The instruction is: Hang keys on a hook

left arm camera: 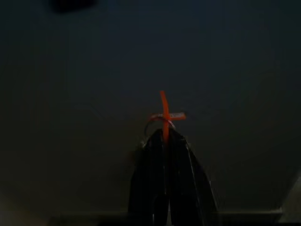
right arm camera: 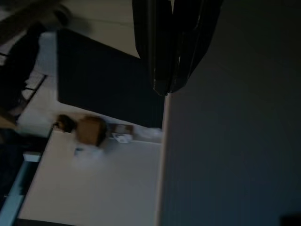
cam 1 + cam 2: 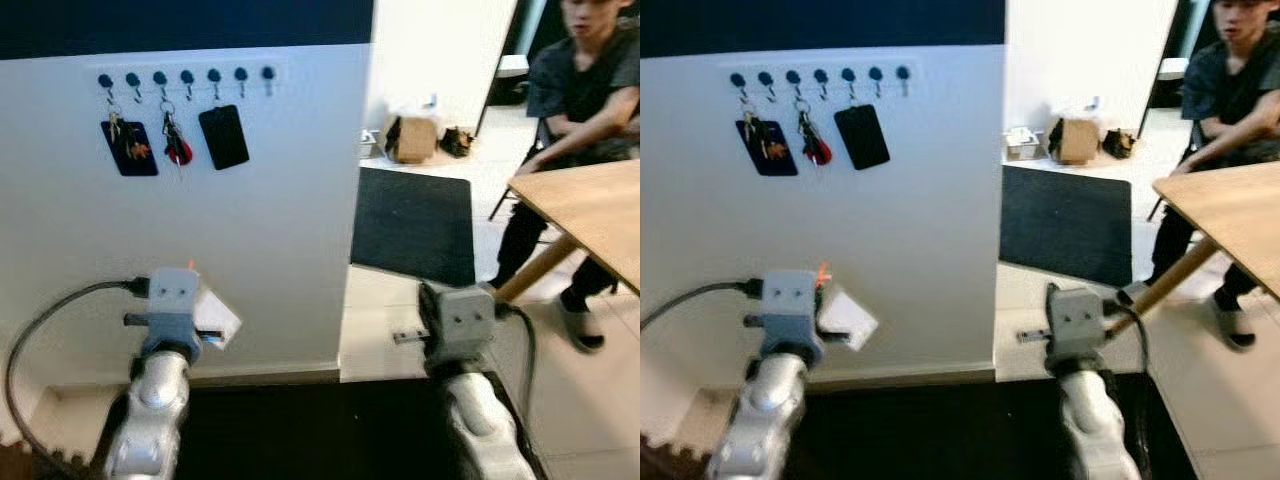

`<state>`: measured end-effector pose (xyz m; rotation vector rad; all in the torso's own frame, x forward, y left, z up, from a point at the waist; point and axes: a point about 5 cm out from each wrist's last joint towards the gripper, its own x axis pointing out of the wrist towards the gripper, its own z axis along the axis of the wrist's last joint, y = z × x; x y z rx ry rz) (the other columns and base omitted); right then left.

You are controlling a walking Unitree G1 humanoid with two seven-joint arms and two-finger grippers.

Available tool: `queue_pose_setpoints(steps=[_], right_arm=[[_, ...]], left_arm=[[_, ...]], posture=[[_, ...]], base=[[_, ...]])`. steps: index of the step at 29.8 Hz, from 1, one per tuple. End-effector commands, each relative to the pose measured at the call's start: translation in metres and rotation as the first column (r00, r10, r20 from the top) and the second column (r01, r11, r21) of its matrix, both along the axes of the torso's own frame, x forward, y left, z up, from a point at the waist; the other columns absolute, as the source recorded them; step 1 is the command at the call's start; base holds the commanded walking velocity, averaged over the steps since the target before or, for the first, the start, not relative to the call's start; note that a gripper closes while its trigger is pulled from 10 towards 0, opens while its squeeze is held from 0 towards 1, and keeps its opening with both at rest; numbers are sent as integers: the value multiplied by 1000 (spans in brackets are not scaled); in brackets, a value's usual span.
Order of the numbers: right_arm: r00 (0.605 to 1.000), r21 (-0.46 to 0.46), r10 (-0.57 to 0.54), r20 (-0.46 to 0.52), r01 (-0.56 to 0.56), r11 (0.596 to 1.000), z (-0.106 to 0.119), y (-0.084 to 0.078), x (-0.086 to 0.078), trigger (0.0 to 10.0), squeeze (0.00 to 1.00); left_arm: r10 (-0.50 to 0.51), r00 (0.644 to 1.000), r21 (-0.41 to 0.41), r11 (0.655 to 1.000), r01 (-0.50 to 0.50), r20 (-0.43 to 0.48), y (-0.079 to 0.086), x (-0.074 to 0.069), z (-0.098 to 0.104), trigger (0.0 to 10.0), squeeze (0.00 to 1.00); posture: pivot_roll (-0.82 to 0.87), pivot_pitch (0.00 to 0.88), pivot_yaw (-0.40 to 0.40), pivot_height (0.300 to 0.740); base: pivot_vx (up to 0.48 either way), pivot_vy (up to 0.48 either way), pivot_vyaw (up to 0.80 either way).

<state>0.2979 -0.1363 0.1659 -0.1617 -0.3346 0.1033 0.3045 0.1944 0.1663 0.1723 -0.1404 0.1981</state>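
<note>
A row of round dark hooks (image 3: 187,77) runs along the white wall (image 3: 280,250), high on the left. One bunch of keys with a dark blue fob (image 3: 125,140) hangs there, then a bunch with a red fob (image 3: 176,146), then a black card (image 3: 223,137). My left gripper (image 1: 164,136) is shut on a key ring with an orange tag (image 1: 163,113), held low and facing the wall. An orange tip (image 3: 190,265) and a white tag (image 3: 218,320) show by my left wrist (image 3: 170,310). My right gripper (image 2: 167,87) is shut on nothing, near the wall's corner.
A person (image 3: 585,100) sits at the right beside a wooden table (image 3: 590,210). A black mat (image 3: 415,225) lies on the pale floor past the wall's end. Boxes (image 3: 410,135) stand farther back. A black cable (image 3: 50,320) loops off my left wrist.
</note>
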Motion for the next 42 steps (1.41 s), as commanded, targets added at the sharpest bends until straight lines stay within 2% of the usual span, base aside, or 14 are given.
queue_pose_setpoints(steps=[1,5,19,29,42], right_arm=[[999,-12,-39,-23,38,999,-7,-11,-2,10000,0],[999,-13,-36,-22,35,999,-7,-10,-2,10000,0],[999,-14,-36,-22,36,999,-8,-11,-2,10000,0],[999,-12,-35,-24,34,999,-8,-9,-3,10000,0],[999,-9,-30,-26,30,1000,-9,-8,-3,10000,0]], left_arm=[[-19,1000,11,1000,18,5,-5,0,0,10000,0],[-15,1000,9,1000,15,4,-4,0,0,10000,0],[-12,1000,8,1000,12,5,-5,1,0,10000,0],[-8,1000,10,1000,8,3,-5,2,1,10000,0],[5,1000,4,1000,-5,9,-4,2,7,10000,0]], posture=[[56,139,50,740],[56,139,50,740],[52,144,51,740],[54,149,54,740],[59,156,53,740]], base=[[296,0,0],[280,0,0],[0,0,0],[250,0,0],[0,0,0]])
